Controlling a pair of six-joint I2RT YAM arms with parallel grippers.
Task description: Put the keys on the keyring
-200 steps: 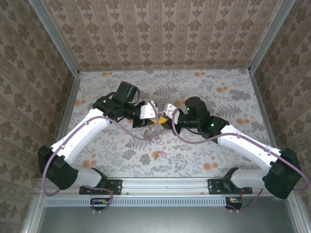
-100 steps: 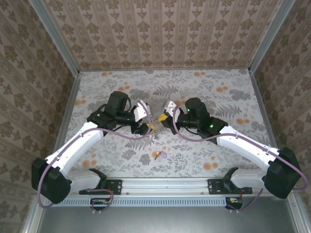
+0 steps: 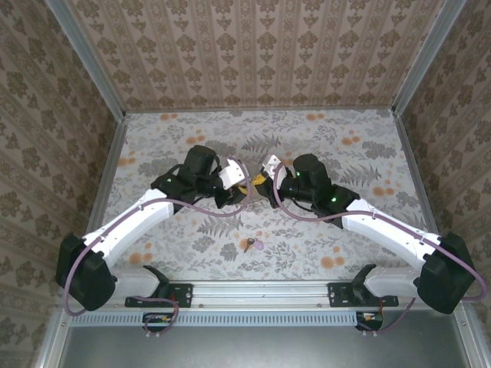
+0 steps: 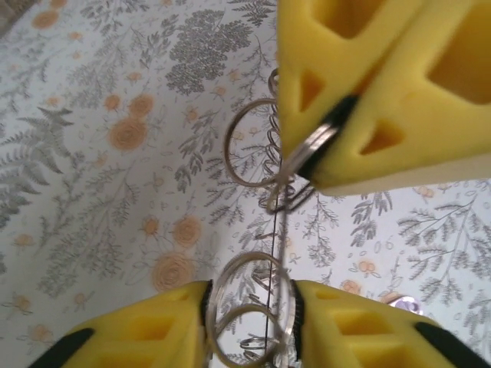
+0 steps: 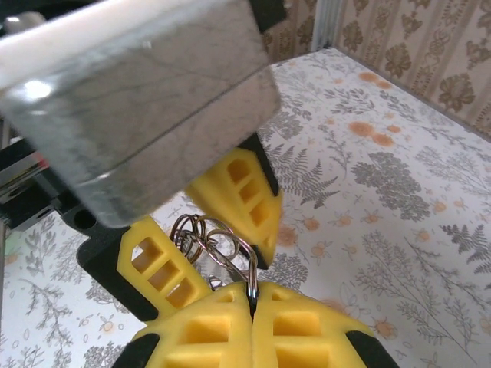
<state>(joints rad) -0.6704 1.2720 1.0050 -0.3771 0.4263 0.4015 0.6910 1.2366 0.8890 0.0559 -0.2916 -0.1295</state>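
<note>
The keyring (image 4: 249, 142) is a bunch of thin metal wire rings hanging between my two grippers above the middle of the table. My right gripper (image 5: 252, 295) is shut on one ring's edge, and its yellow fingers (image 4: 360, 92) pinch that ring in the left wrist view. My left gripper (image 4: 252, 295) is closing on a lower ring, with one pad on either side of it. From above, the left gripper (image 3: 244, 184) and right gripper (image 3: 261, 180) meet tip to tip. The keys (image 3: 254, 244), a tiny purple and tan cluster, lie on the cloth nearer the arm bases.
A floral cloth (image 3: 345, 230) covers the table. Patterned walls stand on three sides with metal posts (image 3: 414, 73) at the back corners. A metal rail (image 3: 253, 291) carries the arm bases along the near edge.
The left gripper drew back and opened half a second ago, then returned to the right gripper and is now closing round the rings. The right gripper held still and the keys have not moved.
</note>
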